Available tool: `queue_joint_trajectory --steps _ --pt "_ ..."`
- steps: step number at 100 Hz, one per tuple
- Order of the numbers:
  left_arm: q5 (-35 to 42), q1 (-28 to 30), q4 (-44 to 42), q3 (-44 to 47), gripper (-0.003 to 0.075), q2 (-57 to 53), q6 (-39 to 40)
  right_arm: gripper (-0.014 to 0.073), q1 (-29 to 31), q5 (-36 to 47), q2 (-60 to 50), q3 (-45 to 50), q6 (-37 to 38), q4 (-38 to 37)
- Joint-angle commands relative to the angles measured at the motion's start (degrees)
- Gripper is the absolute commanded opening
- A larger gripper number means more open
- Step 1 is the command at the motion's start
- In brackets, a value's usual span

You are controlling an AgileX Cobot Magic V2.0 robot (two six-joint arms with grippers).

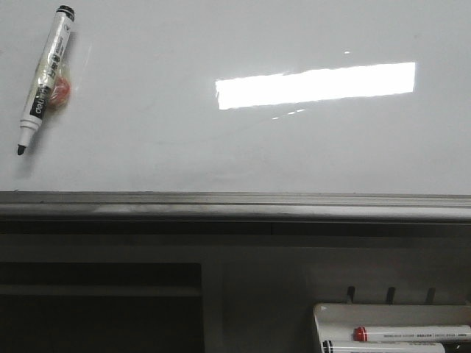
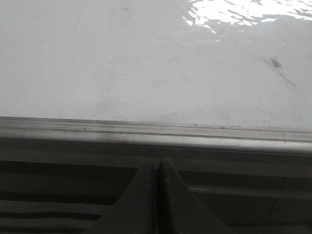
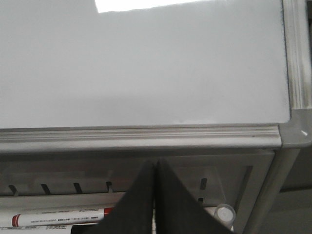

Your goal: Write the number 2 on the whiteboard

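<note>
The whiteboard (image 1: 221,154) fills the front view, glossy white with a bright rectangular reflection and a grey lower rail (image 1: 235,207). No number 2 shows on it. A white marker (image 1: 44,77) with a black tip pointing down-left is stuck to the board at the upper left, beside a small red blob (image 1: 63,90). Neither gripper shows in the front view. My left gripper (image 2: 156,164) is shut and empty, below the board's rail (image 2: 156,137). My right gripper (image 3: 156,165) is shut and empty, below the board's lower right corner (image 3: 292,131).
A small white marker tray (image 1: 331,315) hangs below the rail at the right. It holds a red-capped marker (image 1: 412,333), also in the right wrist view (image 3: 58,217), and a second marker under it. A small round clear cap (image 3: 225,213) stands nearby. A faint dark smudge (image 2: 280,69) marks the board.
</note>
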State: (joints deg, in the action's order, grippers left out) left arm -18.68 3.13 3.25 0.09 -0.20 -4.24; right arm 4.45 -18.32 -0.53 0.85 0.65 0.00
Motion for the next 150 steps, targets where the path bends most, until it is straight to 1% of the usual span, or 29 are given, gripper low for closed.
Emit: queue_joint_trajectory --steps 1,78,95,106,118,133,144,150 --pt "4.1 0.2 0.4 0.6 -0.002 -1.6 0.3 -0.0072 -0.1 0.8 -1.2 1.4 0.0 0.0" --pt "4.1 0.2 0.4 0.6 -0.002 -1.6 0.3 -0.0072 -0.1 0.8 -1.2 1.4 0.0 0.0" --pt "7.4 0.2 0.4 0.6 -0.002 -1.6 0.3 -0.0072 -0.1 0.9 -1.2 1.4 0.0 0.0" --pt "12.6 0.2 0.4 0.6 -0.002 -1.6 0.3 -0.0072 -0.1 4.9 -1.2 1.4 0.0 0.0" --pt "17.6 0.2 0.5 0.6 -0.002 -1.6 0.3 -0.0072 -0.1 14.4 -1.2 1.4 0.0 0.0" --pt "18.7 0.2 0.5 0.6 -0.002 -1.6 0.3 -0.0072 -0.1 22.3 -1.2 1.4 0.0 0.0" --pt "18.7 0.2 0.5 0.6 -0.002 -1.6 0.3 -0.0072 -0.1 25.6 -1.2 1.4 0.0 0.0" --pt "19.9 0.2 0.5 0.6 -0.002 -1.6 0.3 -0.0072 -0.1 27.2 -1.2 1.4 0.0 0.0"
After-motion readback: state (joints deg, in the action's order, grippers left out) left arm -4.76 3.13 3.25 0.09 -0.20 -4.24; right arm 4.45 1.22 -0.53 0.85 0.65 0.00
